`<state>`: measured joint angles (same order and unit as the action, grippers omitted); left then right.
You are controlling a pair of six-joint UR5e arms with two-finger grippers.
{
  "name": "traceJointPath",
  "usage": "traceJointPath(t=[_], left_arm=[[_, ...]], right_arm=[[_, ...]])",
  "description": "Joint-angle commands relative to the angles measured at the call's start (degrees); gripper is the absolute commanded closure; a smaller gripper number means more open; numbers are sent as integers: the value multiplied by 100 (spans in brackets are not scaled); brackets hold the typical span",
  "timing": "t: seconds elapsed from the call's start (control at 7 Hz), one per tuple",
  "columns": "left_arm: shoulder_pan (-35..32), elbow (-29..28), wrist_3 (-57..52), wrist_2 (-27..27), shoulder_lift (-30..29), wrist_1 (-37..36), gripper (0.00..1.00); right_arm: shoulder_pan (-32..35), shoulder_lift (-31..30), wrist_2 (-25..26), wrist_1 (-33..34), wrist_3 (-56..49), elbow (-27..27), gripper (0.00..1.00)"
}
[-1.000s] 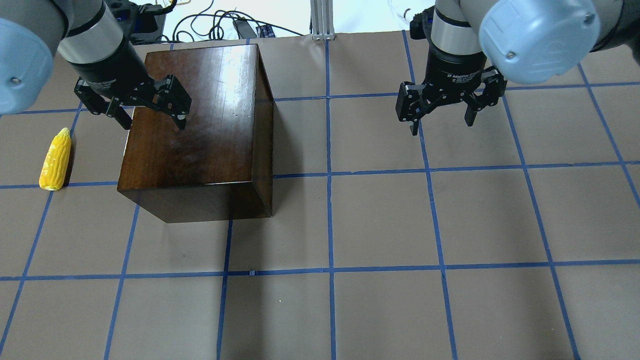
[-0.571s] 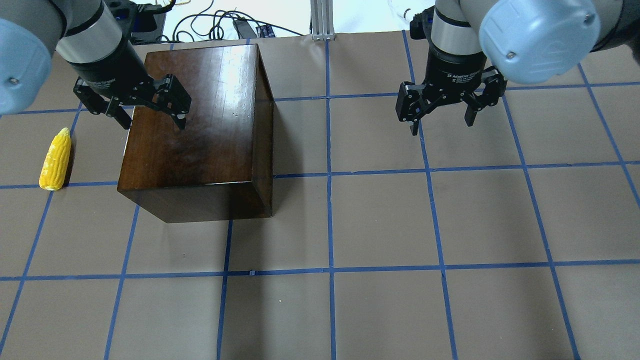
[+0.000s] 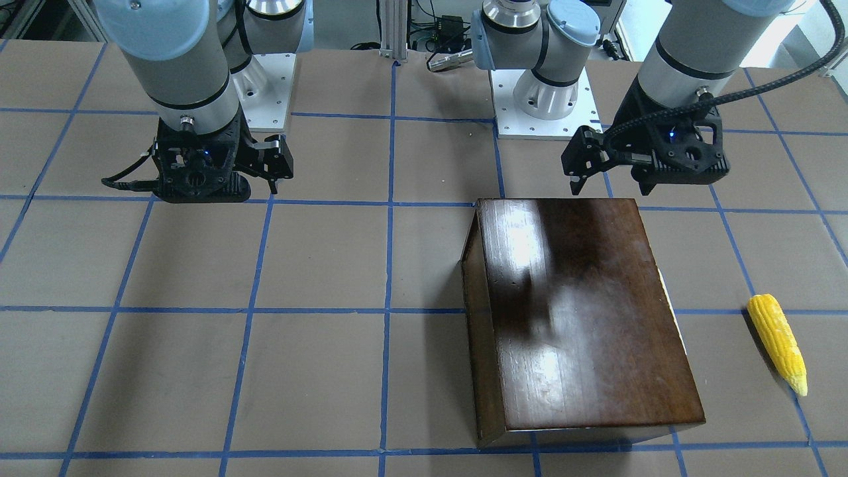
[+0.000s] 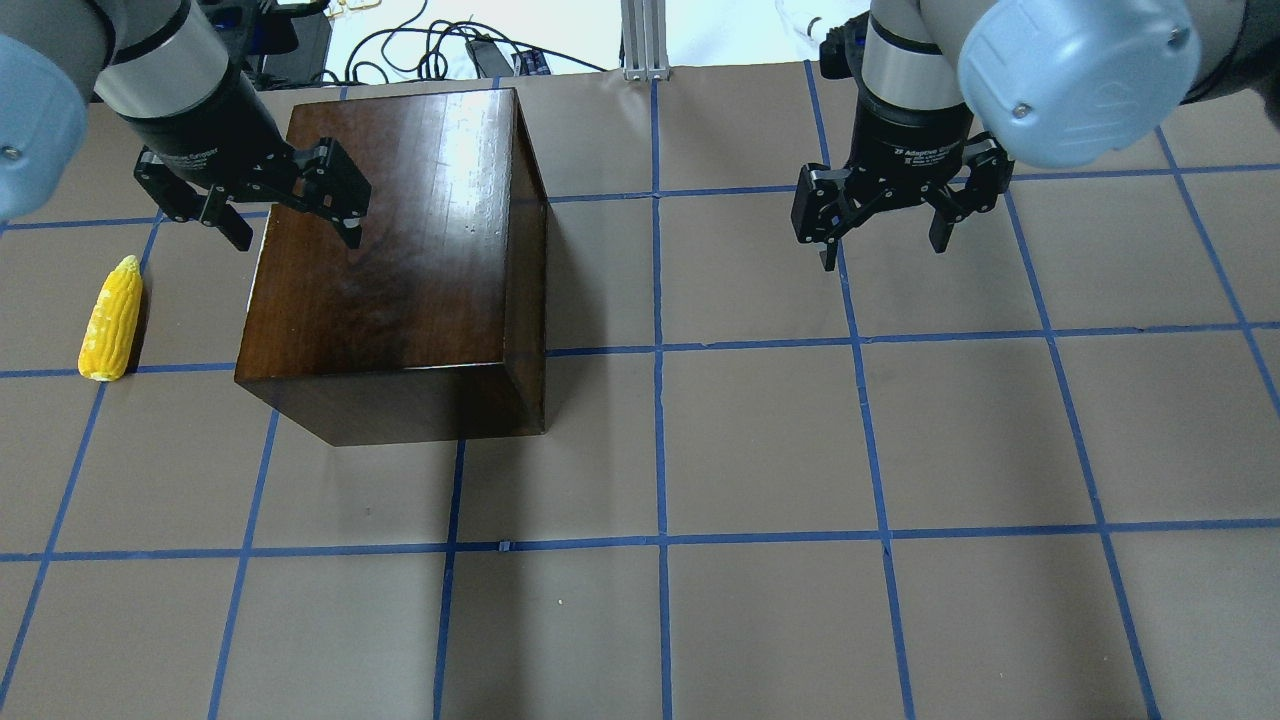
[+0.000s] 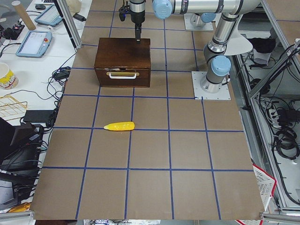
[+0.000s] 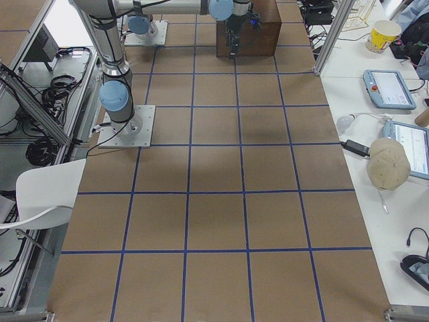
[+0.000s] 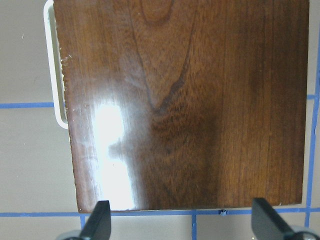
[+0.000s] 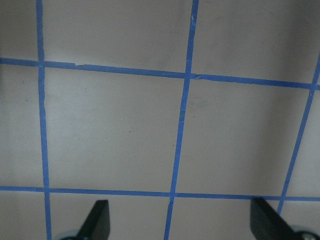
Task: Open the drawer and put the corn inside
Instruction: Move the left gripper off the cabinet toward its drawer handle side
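**Drawer shut, corn out on the table**

Drawer (image 5: 123, 77): pushed fully into the dark wooden box (image 4: 400, 230), front panel flush, white handle (image 5: 123, 73) showing. It sits below the left gripper (image 4: 296, 238) and off to that gripper's outer side, facing away from the right gripper (image 4: 884, 252).

Left gripper: released, fingers spread wide, holding nothing. It hangs above the box's glossy top, over the end nearest the robot's base. Both fingers line up over the top. From its wrist camera, most of the top stretches ahead of the fingertips, and the handle peeks out along one side edge.

Corn (image 4: 111, 318): lying flat on the table (image 4: 760, 440), further out from the left gripper than the drawer front, on the handle side. It is apart from the box and touches neither the box nor a gripper. Its long axis runs roughly parallel to the drawer front.

Right gripper: likewise spread and holding nothing. It hovers over brown paper crossed by blue tape lines (image 4: 760, 344), well apart from the box and across the table from the left gripper. Its wrist camera shows only that grid beneath the fingertips.
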<state>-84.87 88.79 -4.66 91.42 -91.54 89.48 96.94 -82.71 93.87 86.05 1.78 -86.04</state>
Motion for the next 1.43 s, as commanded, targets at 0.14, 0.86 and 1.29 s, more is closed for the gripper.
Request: traceJointPath(t=[0.14,0.86,1.29], left_arm=[[680,-151,-70,-498,-109,-9,0],[1814,-319,-1682,-599,-372,-70,0],[2229,-293,-2712,-625,-794,-483,0]], right_arm=[[0,0,0,0,-2,0,0],[0,0,0,0,-2,0,0],[0,0,0,0,-2,0,0]])
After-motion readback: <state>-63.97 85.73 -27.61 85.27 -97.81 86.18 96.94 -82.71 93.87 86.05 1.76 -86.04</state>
